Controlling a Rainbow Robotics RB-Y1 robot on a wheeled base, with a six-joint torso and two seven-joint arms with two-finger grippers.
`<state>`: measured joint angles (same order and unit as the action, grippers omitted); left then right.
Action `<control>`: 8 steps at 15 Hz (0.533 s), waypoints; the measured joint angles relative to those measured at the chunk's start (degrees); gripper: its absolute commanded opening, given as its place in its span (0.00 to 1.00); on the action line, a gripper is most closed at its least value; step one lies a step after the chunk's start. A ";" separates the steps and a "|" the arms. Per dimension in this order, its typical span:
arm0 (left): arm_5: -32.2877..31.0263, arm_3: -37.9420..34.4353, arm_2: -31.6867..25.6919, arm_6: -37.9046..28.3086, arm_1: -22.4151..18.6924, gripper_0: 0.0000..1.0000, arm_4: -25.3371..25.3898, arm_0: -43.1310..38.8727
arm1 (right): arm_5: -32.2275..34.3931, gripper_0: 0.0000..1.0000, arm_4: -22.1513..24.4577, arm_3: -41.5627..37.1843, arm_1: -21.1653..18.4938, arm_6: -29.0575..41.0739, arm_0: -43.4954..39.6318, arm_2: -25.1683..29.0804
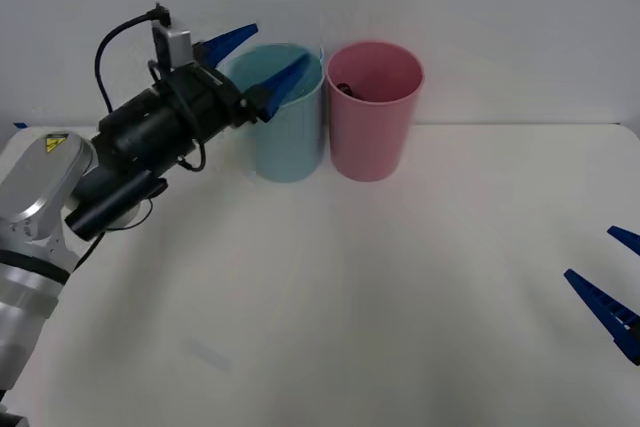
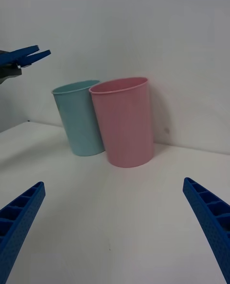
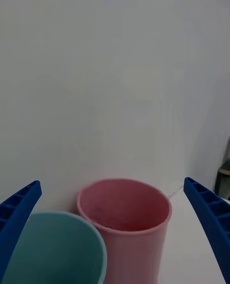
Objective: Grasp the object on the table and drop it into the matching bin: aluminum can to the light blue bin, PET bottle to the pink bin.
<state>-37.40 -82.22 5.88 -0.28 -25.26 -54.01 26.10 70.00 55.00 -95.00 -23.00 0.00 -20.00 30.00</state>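
Note:
The pink bin (image 1: 372, 117) stands upright at the back of the white table (image 1: 330, 307), touching the light blue bin (image 1: 290, 122) on its left. A small dark shape (image 1: 343, 88) shows inside the pink bin against its inner wall; I cannot tell whether it is the PET bottle. My left gripper (image 1: 280, 43) hangs open and empty above the light blue bin's rim, pointing toward the pink bin (image 3: 127, 226). My right gripper (image 1: 592, 255) is open and empty well above the table's right edge, its fingers (image 2: 208, 217) spread toward both bins (image 2: 124, 121).
A plain white wall rises right behind the bins. My left arm (image 1: 130, 147) reaches over the table's back left, with a black cable looping above it. The table's near and middle surface lies bare.

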 measured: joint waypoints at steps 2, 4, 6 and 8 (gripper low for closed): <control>-5.47 -1.34 -4.42 -0.07 -2.07 1.00 0.21 -4.17 | 0.00 1.00 0.00 0.00 0.00 0.00 0.00 0.00; -11.15 -3.44 -10.26 -0.04 -3.13 1.00 0.21 -9.30 | 0.00 1.00 0.00 0.00 0.00 0.00 0.00 0.00; -14.85 -6.57 -15.55 -0.06 -3.30 1.00 -0.22 -14.66 | 0.00 1.00 0.00 0.00 0.00 0.00 0.00 0.00; -17.97 -9.89 -21.01 -0.07 -3.36 1.00 -0.66 -20.09 | 0.00 1.00 0.00 0.00 0.00 0.00 0.00 0.00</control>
<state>-55.37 -92.10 -15.13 -0.35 -28.62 -54.67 6.00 70.00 55.00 -95.00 -23.00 0.00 -20.00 30.00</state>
